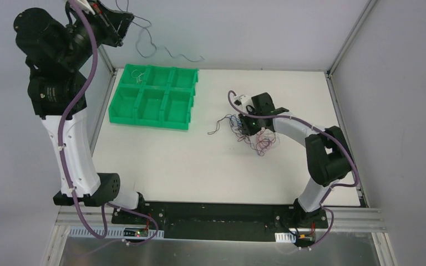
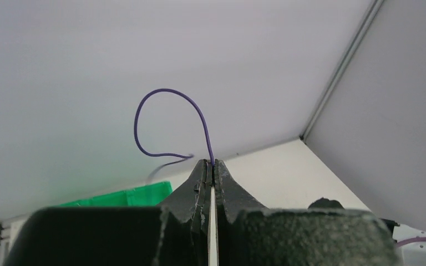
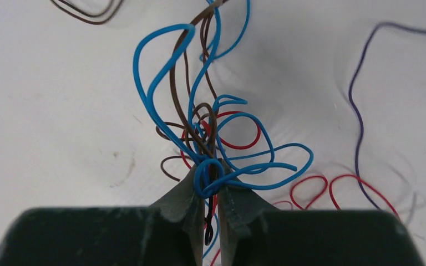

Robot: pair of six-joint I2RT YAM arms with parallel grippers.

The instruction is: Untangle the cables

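While left jaws pinch 1 purple wire aloft, right jaws grip 1 tangle.

Both arms look alike to me: white link shells between chunky black joint housings. On the left arm a lilac cable runs along the shell, cinched by small ties. The right arm carries the same cable, looping at 10 o'clock of its wrist past a white connector. Both bases sit on a black plate at 6 o'clock. The left gripper and right gripper are matte black, wedge-fingered and rough-textured.
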